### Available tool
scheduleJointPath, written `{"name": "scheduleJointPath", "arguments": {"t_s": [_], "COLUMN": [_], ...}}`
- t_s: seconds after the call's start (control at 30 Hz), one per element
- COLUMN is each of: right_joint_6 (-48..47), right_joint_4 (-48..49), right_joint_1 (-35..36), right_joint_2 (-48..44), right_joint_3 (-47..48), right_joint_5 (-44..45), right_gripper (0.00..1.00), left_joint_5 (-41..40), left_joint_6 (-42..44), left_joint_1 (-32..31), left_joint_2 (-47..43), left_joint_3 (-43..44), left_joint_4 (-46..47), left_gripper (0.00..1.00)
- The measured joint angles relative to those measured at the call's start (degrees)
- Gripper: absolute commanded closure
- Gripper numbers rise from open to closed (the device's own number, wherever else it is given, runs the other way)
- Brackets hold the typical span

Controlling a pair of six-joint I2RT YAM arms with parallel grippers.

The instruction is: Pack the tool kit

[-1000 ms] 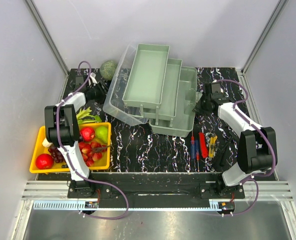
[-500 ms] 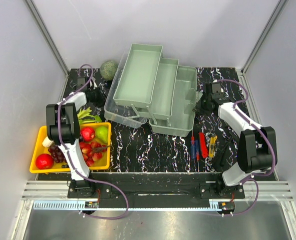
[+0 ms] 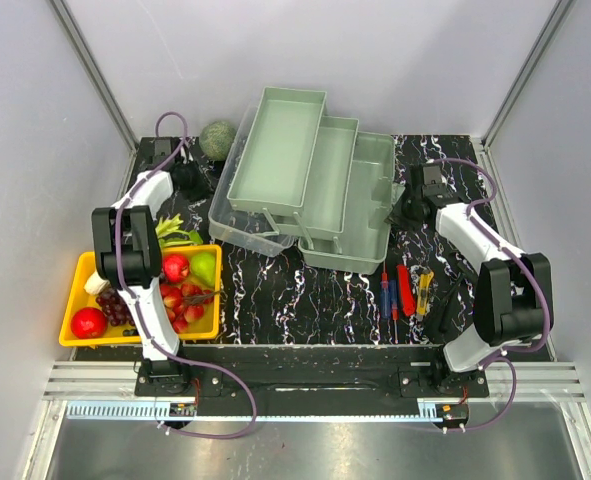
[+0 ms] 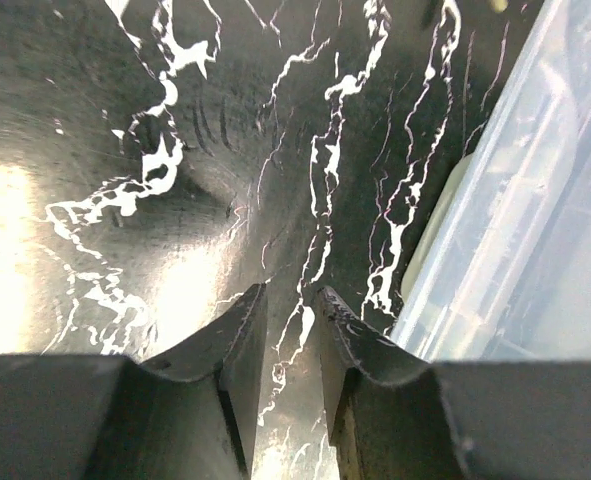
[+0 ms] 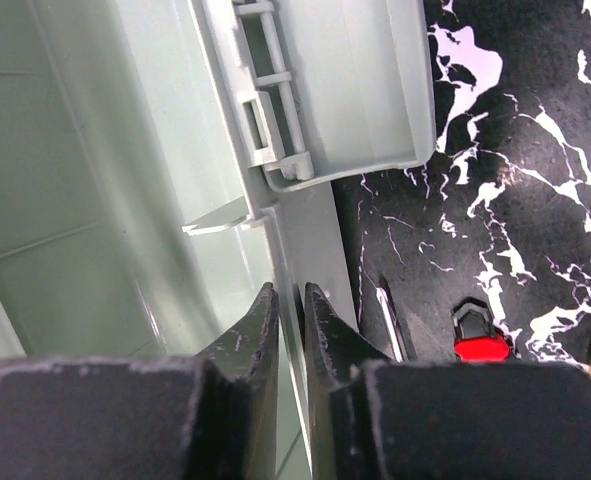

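The pale grey-green toolbox (image 3: 363,238) stands open at the middle of the mat, its fold-out trays (image 3: 280,150) stepped up toward the left over the translucent lid (image 3: 237,228). My right gripper (image 3: 399,208) is shut on the toolbox's right wall, and the rim sits between the fingers in the right wrist view (image 5: 287,292). My left gripper (image 3: 192,181) hovers left of the lid, slightly open and empty over the mat (image 4: 290,292); the lid (image 4: 535,200) is to its right. A blue-handled screwdriver (image 3: 385,294), a red tool (image 3: 405,290) and a yellow tool (image 3: 425,290) lie in front of the box.
A yellow fruit tray (image 3: 72,300) with apples, a pear and grapes sits front left. Green vegetables (image 3: 178,231) lie behind it. A green melon (image 3: 216,139) is at the back left. The red tool (image 5: 480,338) lies close to the right wrist.
The lid and trays have swung down and left to rest. My left gripper has stayed just left of the lid. The right gripper has kept its hold.
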Motion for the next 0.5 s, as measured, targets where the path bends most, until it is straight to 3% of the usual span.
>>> {"name": "scheduleJointPath", "arguments": {"t_s": [0.1,0.27,0.5], "right_joint_6": [0.04,0.79,0.61], "right_joint_4": [-2.89,-6.64,-7.04], "right_joint_1": [0.00,-0.61,-1.92], "right_joint_2": [-0.17,-3.45,-10.88], "right_joint_3": [1.60,5.49,8.74], "right_joint_5": [0.61,2.45,3.74], "right_gripper": [0.74,0.49,0.44], "left_joint_5": [-2.95,-7.17,-7.61], "left_joint_6": [0.46,0.81,0.98], "left_joint_1": [0.00,0.00,0.00], "left_joint_2": [-1.73,-5.79,-14.05], "left_joint_3": [2.73,9.81,13.81], "left_joint_4": [-3.08,-7.28,-9.09], "left_gripper": [0.62,0.53,0.40]}}
